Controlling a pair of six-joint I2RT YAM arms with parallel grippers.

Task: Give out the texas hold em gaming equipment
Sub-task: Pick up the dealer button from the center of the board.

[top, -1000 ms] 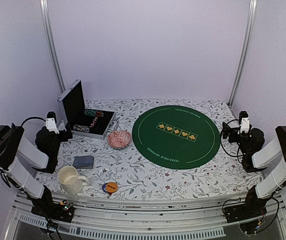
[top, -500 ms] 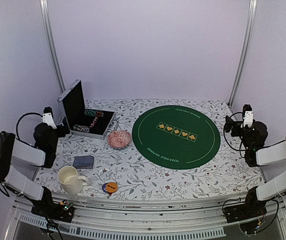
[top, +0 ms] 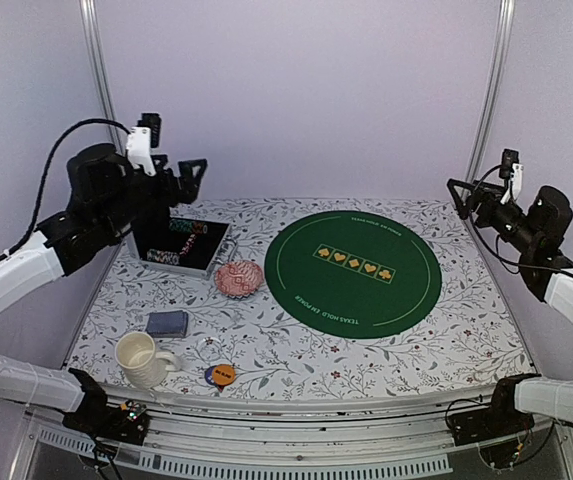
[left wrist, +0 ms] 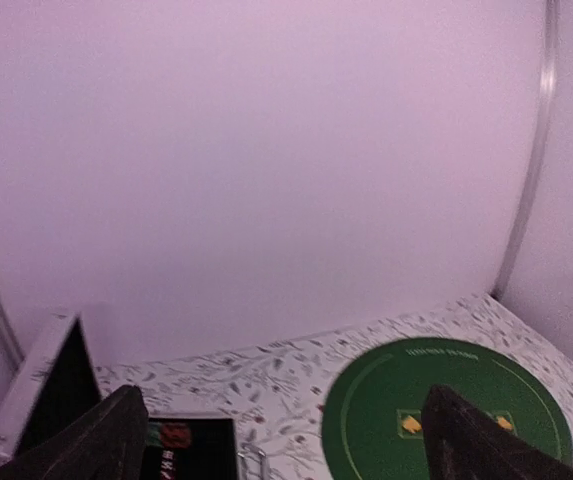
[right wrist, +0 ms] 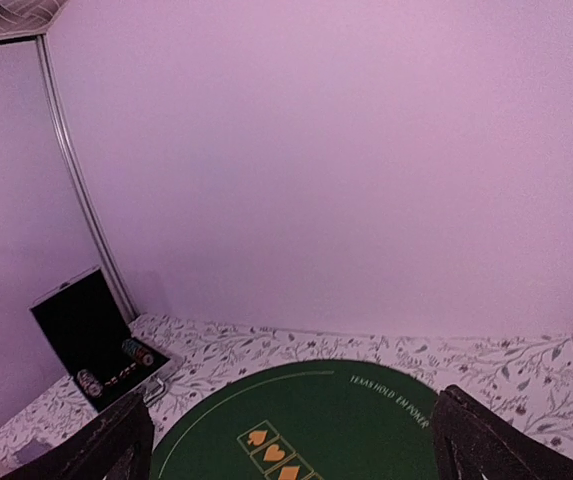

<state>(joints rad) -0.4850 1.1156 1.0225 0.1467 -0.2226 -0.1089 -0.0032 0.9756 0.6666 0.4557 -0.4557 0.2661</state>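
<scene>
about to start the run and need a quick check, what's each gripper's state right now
Left gripper: open, holding nothing.
Right gripper: open, holding nothing.

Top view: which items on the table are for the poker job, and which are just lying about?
Job: chips in the open case, card deck, orange and blue buttons, green poker mat.
Lying about: pink dish, cream mug.

The green mat (top: 406,285) reads "TEXAS HOLD 'EM POKER" along its rim.
</scene>
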